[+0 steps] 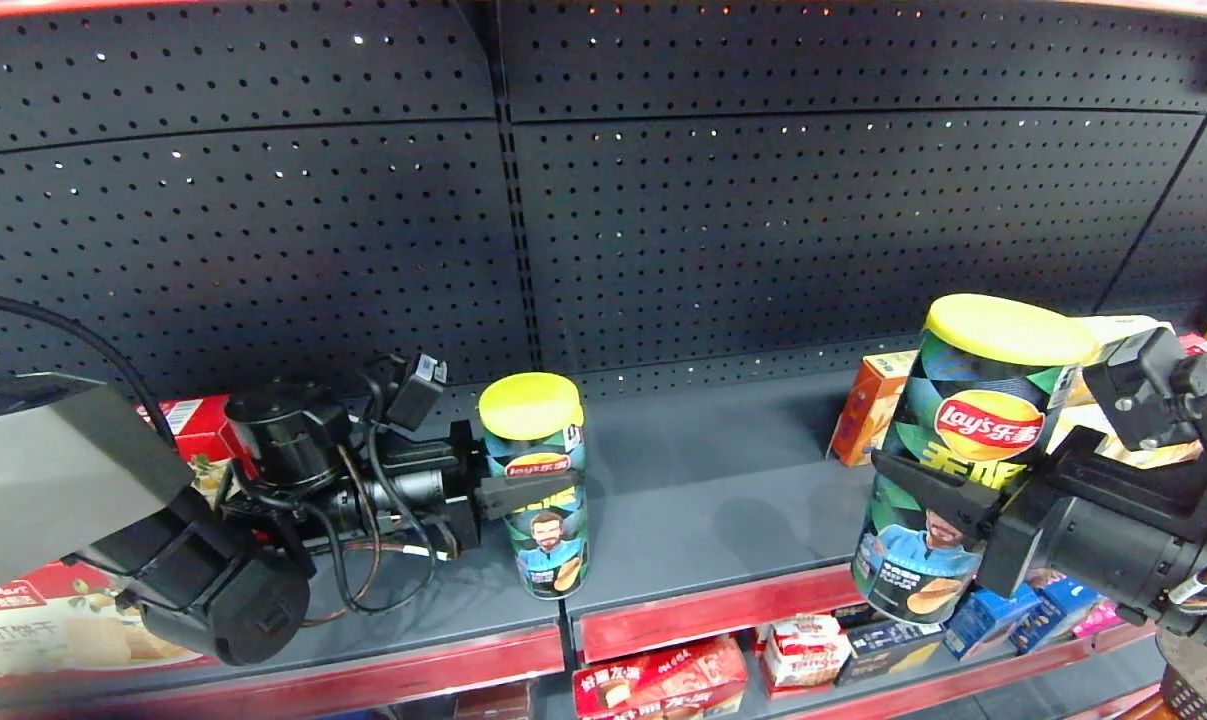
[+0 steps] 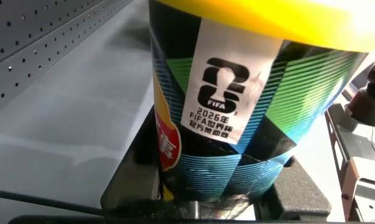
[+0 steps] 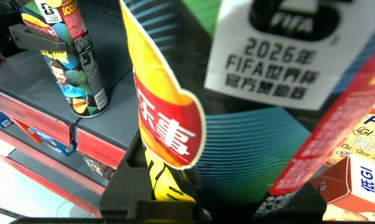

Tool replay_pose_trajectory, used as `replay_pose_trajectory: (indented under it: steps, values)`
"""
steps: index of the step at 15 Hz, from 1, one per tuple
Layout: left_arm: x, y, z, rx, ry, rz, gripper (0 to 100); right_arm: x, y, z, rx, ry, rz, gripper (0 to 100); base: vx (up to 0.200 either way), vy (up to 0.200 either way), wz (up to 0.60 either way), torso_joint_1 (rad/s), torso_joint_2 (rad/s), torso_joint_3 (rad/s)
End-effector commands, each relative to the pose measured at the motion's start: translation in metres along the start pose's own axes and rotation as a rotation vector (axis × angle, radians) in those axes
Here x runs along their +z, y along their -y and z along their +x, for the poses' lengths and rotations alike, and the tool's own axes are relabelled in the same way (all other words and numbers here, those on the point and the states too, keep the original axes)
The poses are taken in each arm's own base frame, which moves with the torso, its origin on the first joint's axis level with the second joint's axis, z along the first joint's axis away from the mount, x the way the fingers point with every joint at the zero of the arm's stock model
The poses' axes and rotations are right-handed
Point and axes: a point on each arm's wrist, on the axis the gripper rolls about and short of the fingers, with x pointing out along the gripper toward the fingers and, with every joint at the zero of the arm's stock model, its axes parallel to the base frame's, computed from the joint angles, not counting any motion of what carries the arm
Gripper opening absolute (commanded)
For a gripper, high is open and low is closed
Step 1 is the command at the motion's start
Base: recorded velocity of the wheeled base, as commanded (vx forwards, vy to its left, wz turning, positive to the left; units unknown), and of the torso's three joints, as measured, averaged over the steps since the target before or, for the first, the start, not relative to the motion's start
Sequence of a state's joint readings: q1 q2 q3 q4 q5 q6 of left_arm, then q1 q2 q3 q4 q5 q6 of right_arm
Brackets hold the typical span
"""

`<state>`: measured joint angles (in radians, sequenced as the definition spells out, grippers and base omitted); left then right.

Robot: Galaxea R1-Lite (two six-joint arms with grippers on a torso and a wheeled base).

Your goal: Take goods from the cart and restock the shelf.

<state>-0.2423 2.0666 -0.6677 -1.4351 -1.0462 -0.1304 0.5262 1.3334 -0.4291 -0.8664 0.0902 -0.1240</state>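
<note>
Head view shows 2 tall crisp cans with yellow lids. The left gripper [image 1: 535, 492] has its jaws clamped round the middle of the left can [image 1: 546, 545], which stands upright on the grey shelf [image 1: 723, 500] near its front edge. The right gripper [image 1: 948, 500] has its jaws closed on the right can [image 1: 978, 430] at mid-height. It holds the can slightly tilted in front of the shelf lip (not yet set down, as far as I can judge), near an orange box [image 1: 866, 405]. These cans look light, stiff-walled and glossy. I'd expect them to slip or dent under a hard squeeze, and to tip easily, being tall and narrow. Mid-body on the cylinder wall, well below the lid, seems the sensible hold.
</note>
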Motion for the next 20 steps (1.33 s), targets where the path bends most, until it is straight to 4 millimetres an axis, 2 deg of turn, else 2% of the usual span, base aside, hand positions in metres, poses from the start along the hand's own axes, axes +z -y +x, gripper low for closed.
replay_pose_trajectory:
  steps: [1, 6, 7, 16, 20]
  values:
    - [-0.003, -0.001, 0.0, 0.001, -0.004, -0.007, 0, 0.0, 0.0, 0.0, 0.0, 0.0, 0.0, 0, 0.0, 0.0, 0.0, 0.0, 0.0, 0.0]
    - [-0.008, -0.006, 0.005, 0.013, -0.004, -0.01, 0, 0.0, 0.0, 0.0, 0.0, 0.0, 0.0, 0, 0.0, 0.0, 0.0, 0.0, 0.0, 0.0]
    - [-0.008, -0.006, 0.006, 0.018, -0.004, -0.008, 100, 0.0, 0.0, 0.0, 0.0, 0.001, 0.0, 0, 0.0, 0.0, 0.0, 0.0, 0.0, 0.0]
    - [-0.006, -0.004, 0.006, 0.026, -0.001, -0.009, 100, -0.005, -0.001, -0.002, 0.001, -0.017, 0.001, 0, 0.0, 0.0, 0.0, 0.0, 0.0, 0.0]
    - [-0.009, -0.001, -0.005, 0.048, 0.012, 0.008, 100, -0.005, 0.0, -0.002, 0.001, -0.017, 0.001, 0, 0.0, 0.0, 0.0, 0.0, 0.0, 0.0]
